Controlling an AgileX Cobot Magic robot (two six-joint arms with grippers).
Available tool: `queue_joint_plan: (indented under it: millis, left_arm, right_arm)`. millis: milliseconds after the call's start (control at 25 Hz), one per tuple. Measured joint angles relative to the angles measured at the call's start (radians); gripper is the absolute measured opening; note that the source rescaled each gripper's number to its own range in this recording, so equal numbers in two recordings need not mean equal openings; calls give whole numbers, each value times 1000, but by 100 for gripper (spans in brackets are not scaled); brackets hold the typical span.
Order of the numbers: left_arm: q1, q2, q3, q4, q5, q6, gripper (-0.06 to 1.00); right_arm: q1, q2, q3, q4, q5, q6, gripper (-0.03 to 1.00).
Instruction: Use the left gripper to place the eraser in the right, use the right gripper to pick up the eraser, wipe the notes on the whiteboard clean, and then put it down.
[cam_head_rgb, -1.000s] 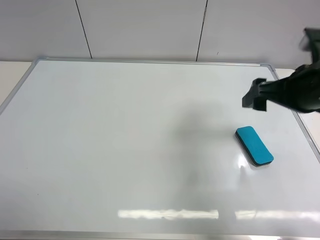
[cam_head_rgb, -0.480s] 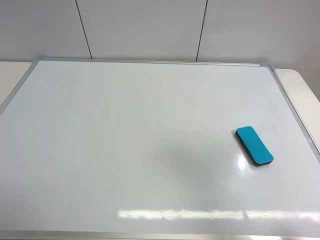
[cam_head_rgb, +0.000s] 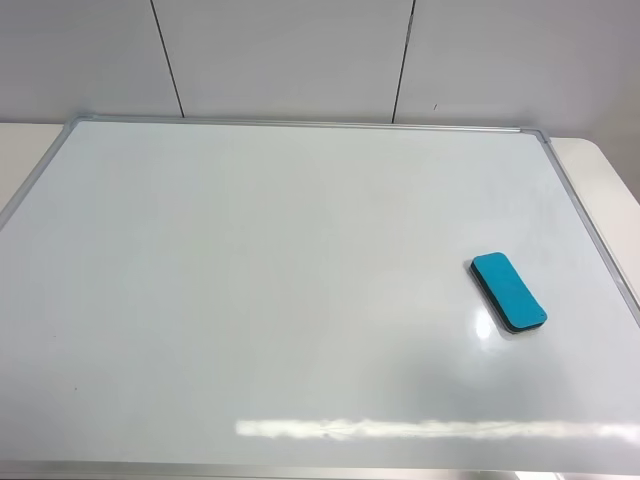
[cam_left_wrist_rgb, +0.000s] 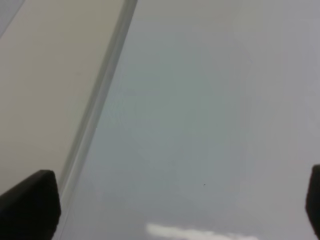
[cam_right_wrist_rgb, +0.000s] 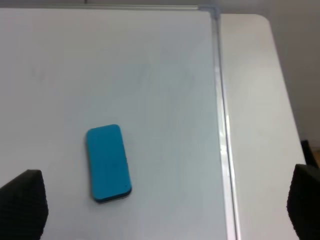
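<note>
The teal eraser (cam_head_rgb: 509, 290) lies flat on the right part of the whiteboard (cam_head_rgb: 250, 250), teal top up. It also shows in the right wrist view (cam_right_wrist_rgb: 108, 163). No notes show on the board; its surface looks blank. Neither arm shows in the exterior high view. My right gripper (cam_right_wrist_rgb: 165, 210) is open and empty, its black fingertips (cam_right_wrist_rgb: 24, 205) wide apart at the frame corners, well above the eraser. My left gripper (cam_left_wrist_rgb: 175, 210) is open and empty over the board's left edge, with both fingertips (cam_left_wrist_rgb: 30, 207) showing.
The board's silver frame (cam_head_rgb: 585, 215) runs close to the eraser on its right; it also shows in the right wrist view (cam_right_wrist_rgb: 222, 125). Beige table (cam_head_rgb: 625, 185) lies beyond it. A white panelled wall (cam_head_rgb: 300, 55) stands behind the board. The left frame edge (cam_left_wrist_rgb: 95, 110) shows in the left wrist view.
The right arm was over the board's right edge a second ago and has withdrawn out of the exterior high view. The eraser has not moved.
</note>
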Motion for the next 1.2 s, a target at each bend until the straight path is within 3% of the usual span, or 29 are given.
queue_joint_plan:
  millis: [200, 320, 1200]
  left_arm:
    - [0, 0, 0, 0, 0, 0, 100]
    - [0, 0, 0, 0, 0, 0, 100]
    - [0, 0, 0, 0, 0, 0, 100]
  right_arm:
    - [-89, -57, 46, 1, 12, -50, 91]
    - [-98, -57, 100, 18, 22, -50, 91]
    - [-152, -57, 103, 26, 3, 28, 92]
